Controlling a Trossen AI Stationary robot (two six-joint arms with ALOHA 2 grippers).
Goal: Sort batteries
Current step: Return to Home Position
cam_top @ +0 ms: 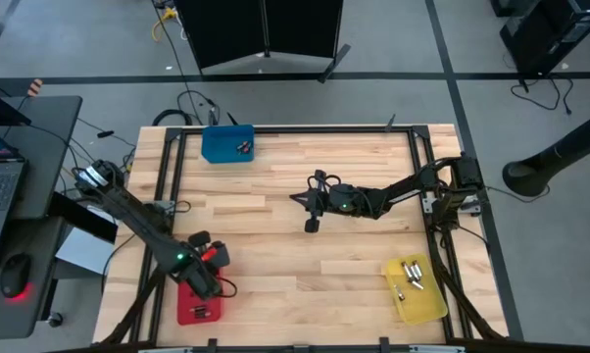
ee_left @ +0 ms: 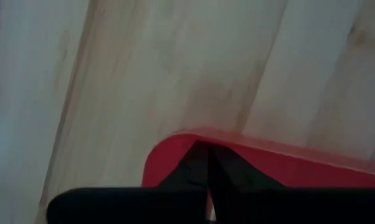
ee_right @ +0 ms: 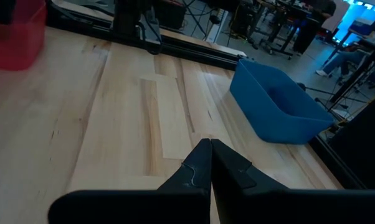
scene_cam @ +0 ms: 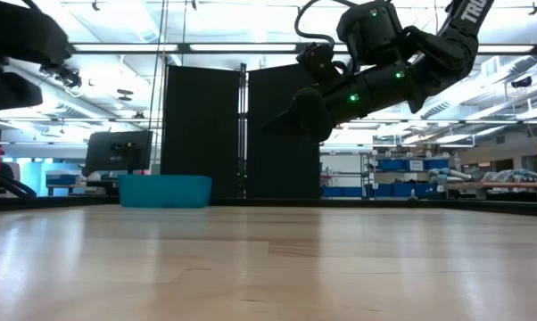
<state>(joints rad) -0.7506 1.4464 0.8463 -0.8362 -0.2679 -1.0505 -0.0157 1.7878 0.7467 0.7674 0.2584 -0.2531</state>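
Overhead, my feed shows the butcher-block bench (cam_top: 305, 265), pale planks inside a black metal frame, carrying three smooth plastic bins. The rectangular blue bin (cam_top: 217, 142) sits at the far edge toward the left corner. The red bin (cam_top: 185, 316) is at the near-left corner and the yellow bin (cam_top: 427, 306) at the near-right corner.

The batteries (cam_top: 411, 275) lie inside the bins: a cluster of tiny silvery cylinders in the yellow one, a couple of dark specks in the blue and at least two small cells in the red. I cannot make out their sizes or bands.

The left gripper (cam_top: 209, 282) hangs over the red bin's rounded corner, its matte black fingers (ee_left: 194, 168) pressed together to a point. The right gripper (cam_top: 297, 197) hovers above the bench's middle, aimed toward the blue bin, its fingers likewise closed tight.

From bench level the bin walls hide every cell. That view cuts the red bin to a sliver at the picture's edge and crops most of the left arm. On the left wrist camera, the gripper's own fingers block the red bin's interior.
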